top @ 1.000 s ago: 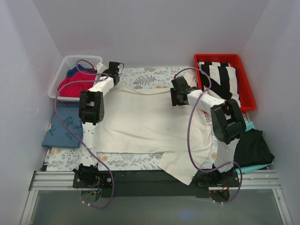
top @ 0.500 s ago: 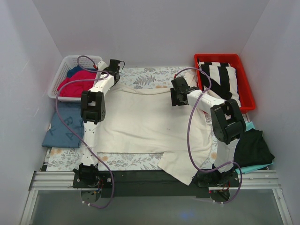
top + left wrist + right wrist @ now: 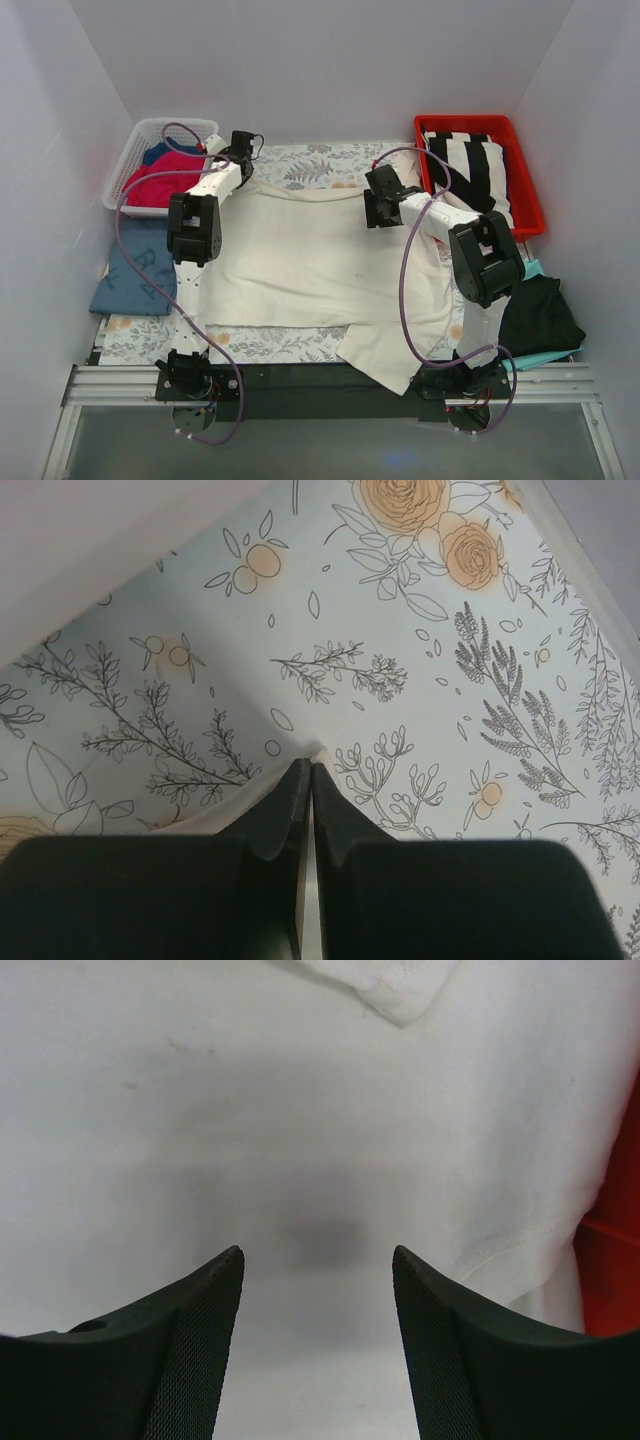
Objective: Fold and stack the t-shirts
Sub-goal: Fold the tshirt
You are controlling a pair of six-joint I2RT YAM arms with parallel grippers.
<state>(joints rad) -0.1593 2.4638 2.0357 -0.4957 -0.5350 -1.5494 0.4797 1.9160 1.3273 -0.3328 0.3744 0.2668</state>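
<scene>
A large cream t-shirt point(image 3: 320, 250) lies spread over the middle of the table, its near right part hanging toward the front edge. My left gripper point(image 3: 245, 160) is at the shirt's far left corner. In the left wrist view the jaws point(image 3: 308, 767) are shut on a thin edge of the cream cloth point(image 3: 215, 815), just above the floral covering point(image 3: 420, 630). My right gripper point(image 3: 378, 212) is at the shirt's far right part. In the right wrist view it point(image 3: 318, 1255) is open and empty, close above the cream cloth point(image 3: 300, 1110).
A white basket point(image 3: 130, 160) at the back left holds red and navy shirts. A red tray point(image 3: 525, 180) at the back right holds a black-and-white striped cloth. A blue folded shirt point(image 3: 135, 270) lies at the left. A black shirt point(image 3: 540, 315) lies on a teal one at the right.
The left arm has shifted very slightly at the shirt's far left corner. The right arm and the shirt look the same.
</scene>
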